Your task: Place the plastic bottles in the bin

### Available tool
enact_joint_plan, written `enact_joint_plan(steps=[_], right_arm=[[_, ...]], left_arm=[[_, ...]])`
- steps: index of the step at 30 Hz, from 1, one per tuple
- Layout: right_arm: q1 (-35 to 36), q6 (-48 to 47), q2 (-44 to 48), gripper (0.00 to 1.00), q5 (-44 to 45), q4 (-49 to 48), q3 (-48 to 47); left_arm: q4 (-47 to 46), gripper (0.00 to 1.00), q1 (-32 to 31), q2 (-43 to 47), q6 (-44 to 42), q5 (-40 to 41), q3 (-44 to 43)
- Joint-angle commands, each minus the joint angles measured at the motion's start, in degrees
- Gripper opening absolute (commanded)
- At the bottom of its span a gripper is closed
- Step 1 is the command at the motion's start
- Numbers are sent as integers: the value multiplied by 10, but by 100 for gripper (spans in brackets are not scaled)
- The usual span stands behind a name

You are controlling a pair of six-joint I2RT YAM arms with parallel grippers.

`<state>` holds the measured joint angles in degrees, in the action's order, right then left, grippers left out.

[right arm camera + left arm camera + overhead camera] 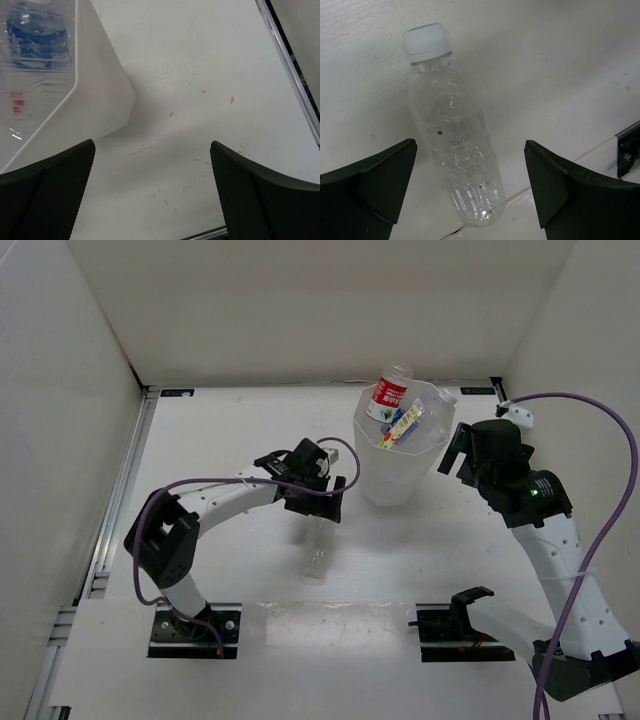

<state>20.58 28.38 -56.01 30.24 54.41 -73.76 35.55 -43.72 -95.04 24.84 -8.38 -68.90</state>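
A clear unlabelled plastic bottle with a white cap lies on the table, just in front of my left gripper. In the left wrist view the bottle lies between the open fingers, base towards the camera; my left gripper is above it, not touching. The white many-sided bin stands at the back centre-right. It holds a red-labelled bottle and other bottles. My right gripper is open and empty beside the bin's right side. In the right wrist view the bin wall and a blue-labelled bottle show at the left.
White walls enclose the table on three sides. A metal rail runs along the left edge, and another along the right. The two arm bases are bolted at the near edge.
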Motion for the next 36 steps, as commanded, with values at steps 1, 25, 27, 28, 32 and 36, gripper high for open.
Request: enact_joint_plan(steps=[1,25,27,28,32,36], right_arm=[[-3,-17,7,99,26,5,5],[-19,-30,-66,99,41,-51,-31],[-19,-25,-66,99,36,-57,-31],[-19,-25,-66,99,36,-57,-36],[-19,-13,-66,99,31,-62,-36],[-19,-1,-55,99,31,-62,-23]], left_arm=[[-4,100,0,-32,14,7,9],[40,10,98,79,-90,98,-140],[40,10,115,79,-102,111,-186],[40,10,129,79,-110,120,-213],[22,10,141,-6,-123,144,-448],[4,10,122,-112,-123,113,-687]])
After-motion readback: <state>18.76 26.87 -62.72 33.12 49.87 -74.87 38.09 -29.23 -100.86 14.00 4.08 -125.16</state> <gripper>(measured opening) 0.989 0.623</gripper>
